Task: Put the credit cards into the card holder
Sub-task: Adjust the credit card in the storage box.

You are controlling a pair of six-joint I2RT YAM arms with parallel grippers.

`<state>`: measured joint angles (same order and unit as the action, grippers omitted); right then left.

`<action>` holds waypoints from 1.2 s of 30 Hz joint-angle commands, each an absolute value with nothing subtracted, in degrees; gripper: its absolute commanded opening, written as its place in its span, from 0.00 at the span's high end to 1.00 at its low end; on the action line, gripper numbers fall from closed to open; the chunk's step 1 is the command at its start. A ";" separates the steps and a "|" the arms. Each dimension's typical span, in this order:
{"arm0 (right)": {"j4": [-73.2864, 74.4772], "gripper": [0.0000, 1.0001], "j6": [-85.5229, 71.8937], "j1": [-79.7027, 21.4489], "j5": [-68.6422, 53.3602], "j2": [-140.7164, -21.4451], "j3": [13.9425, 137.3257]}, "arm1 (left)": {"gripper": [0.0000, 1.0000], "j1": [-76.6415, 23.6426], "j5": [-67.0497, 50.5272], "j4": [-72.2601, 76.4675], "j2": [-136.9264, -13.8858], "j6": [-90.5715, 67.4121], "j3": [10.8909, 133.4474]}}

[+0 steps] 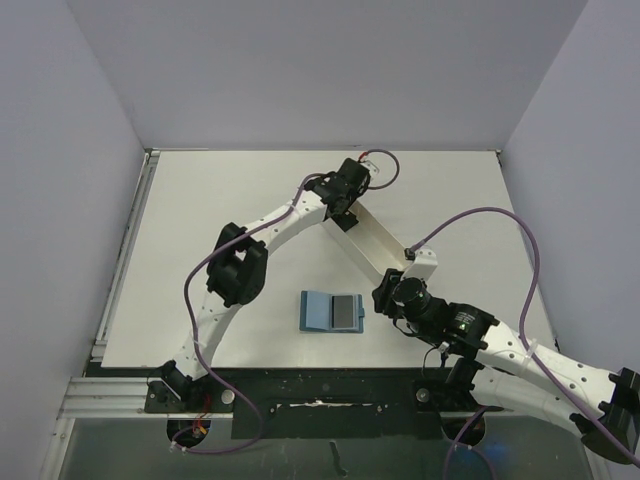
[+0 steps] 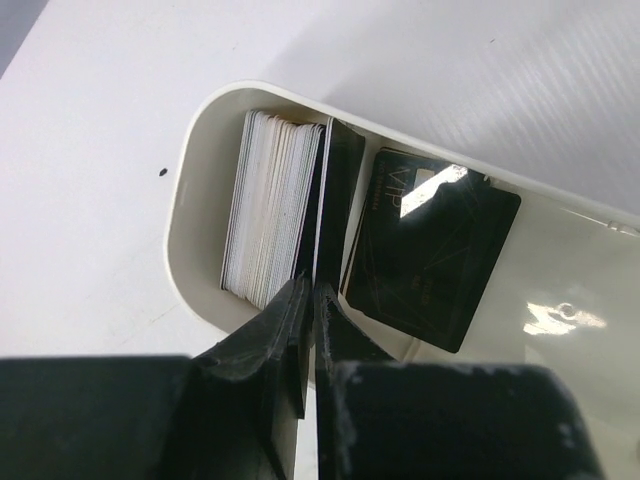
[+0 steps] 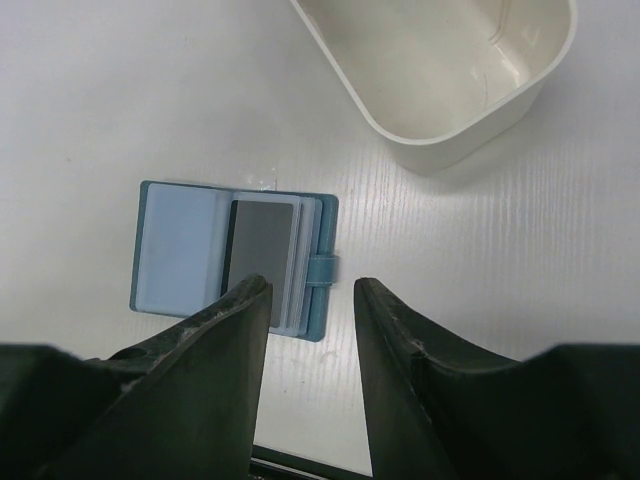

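The card holder [image 1: 333, 312] lies open on the table [image 1: 200, 200] nearest the arm bases, with a grey card [image 3: 262, 238] in its right-hand pocket. It sits well apart from the table's left edge. The right gripper [image 3: 312, 288] hangs at its 3 o'clock, jaws partly open and holding nothing.

At that gripper's 12 o'clock is the near end of the long white tray [image 1: 385, 240], which runs off toward 11 o'clock. At the tray's far end the left gripper [image 2: 311, 292] is pinched almost closed on an upright black card [image 2: 340, 200]. This card stands against the stack of white credit cards [image 2: 270, 205], and the tray rim curves close round the stack at 9 o'clock. A flat black card [image 2: 430, 260] lies at 3 o'clock. Side walls [image 1: 60, 200] flank the table.
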<state>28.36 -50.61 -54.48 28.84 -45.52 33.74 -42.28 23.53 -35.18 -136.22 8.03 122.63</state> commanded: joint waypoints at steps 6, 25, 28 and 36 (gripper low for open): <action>27.01 0.60 -52.53 -54.78 28.78 -42.77 34.54 | 1.00 -40.94 25.11 -31.35 -132.28 6.70 122.75; 27.82 0.60 -52.73 -54.82 29.41 -42.39 34.98 | 0.97 -39.29 26.89 -29.97 -137.82 8.59 124.39; 27.98 0.60 -52.91 -54.81 29.34 -42.15 34.94 | 0.92 -39.42 27.25 -30.33 -139.15 8.61 125.94; 28.48 0.60 -52.91 -54.80 29.79 -41.55 35.59 | 0.69 -39.46 30.97 -29.91 -141.67 10.48 128.95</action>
